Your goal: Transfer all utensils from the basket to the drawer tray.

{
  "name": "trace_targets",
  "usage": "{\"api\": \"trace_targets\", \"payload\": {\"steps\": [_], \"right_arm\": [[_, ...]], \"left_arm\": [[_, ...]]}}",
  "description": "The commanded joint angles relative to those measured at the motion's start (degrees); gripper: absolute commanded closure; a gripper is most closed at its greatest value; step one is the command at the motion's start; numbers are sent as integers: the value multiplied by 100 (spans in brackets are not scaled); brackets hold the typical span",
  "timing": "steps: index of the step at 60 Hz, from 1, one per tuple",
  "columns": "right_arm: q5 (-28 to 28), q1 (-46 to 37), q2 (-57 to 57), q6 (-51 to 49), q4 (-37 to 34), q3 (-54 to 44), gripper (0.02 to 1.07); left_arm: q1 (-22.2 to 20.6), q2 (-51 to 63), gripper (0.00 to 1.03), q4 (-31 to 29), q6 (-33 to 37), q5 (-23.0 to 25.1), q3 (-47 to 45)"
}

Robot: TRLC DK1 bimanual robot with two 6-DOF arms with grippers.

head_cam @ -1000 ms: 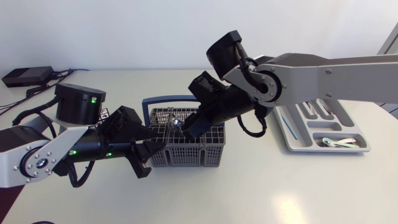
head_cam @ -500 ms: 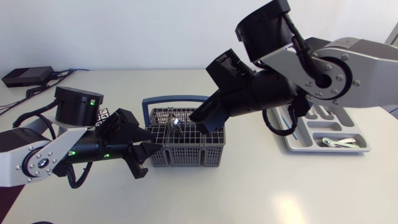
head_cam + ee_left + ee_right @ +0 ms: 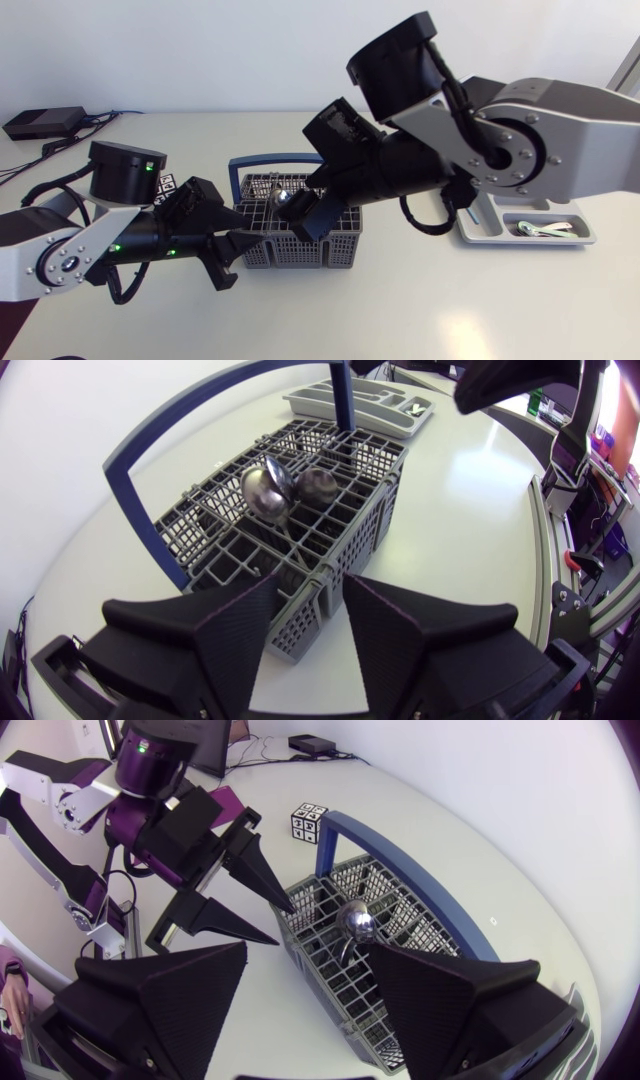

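- While the left gripper [image 3: 310, 585] is set with its fingers spread around a near corner of the cutlery basket [image 3: 350, 550], no firm clamp on the wall is evident, so it is read as open.
- Right gripper [image 3: 303, 952]: shown poised above the basket, its wedge fingers wide apart and nothing held between them.
- Three metal spoons [image 3: 268, 495]: stood handle-down in the middle compartments, bowls up and close together.
- Handling: the spoons are judged rigid, light and smooth. The polished bowls are expected to slip, so the neck just under a bowl is judged the better place to be pinched, across its flat faces.
- Drawer tray [image 3: 590, 238]: placed well apart from the basket and partly hidden by the right arm. A pale utensil [image 3: 545, 228] is seen lying in its front compartment.
- Edges: the handles are confined by the grid walls, so a straight upward lift is judged necessary. The approach is narrowed by the blue hoop handle [image 3: 130, 470] and by the left fingers.
- Open room: bare table [image 3: 400, 300] is offered between basket and tray.
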Motion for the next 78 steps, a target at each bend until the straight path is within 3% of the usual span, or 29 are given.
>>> {"api": "trace_targets", "payload": {"steps": [1,12,16,52,73,78], "right_arm": [[109,47,341,169,38,-88,6],[390,179,648,292,3,26,8],[531,223,719,318,21,70,14],[1541,381,1035,766,364,131,17],[1568,293,1228,889,531,263,21],[1506,231,1281,907,522,289,31]], "left_arm": [[15,-77,55,17,155,119,-227],[15,-253,55,-53,216,269,-280],[-11,-279,55,-62,216,277,-280],[-275,-174,55,-35,199,295,-192],[-310,-332,55,-123,199,286,-218],[-328,-332,55,-141,190,286,-218]]}}
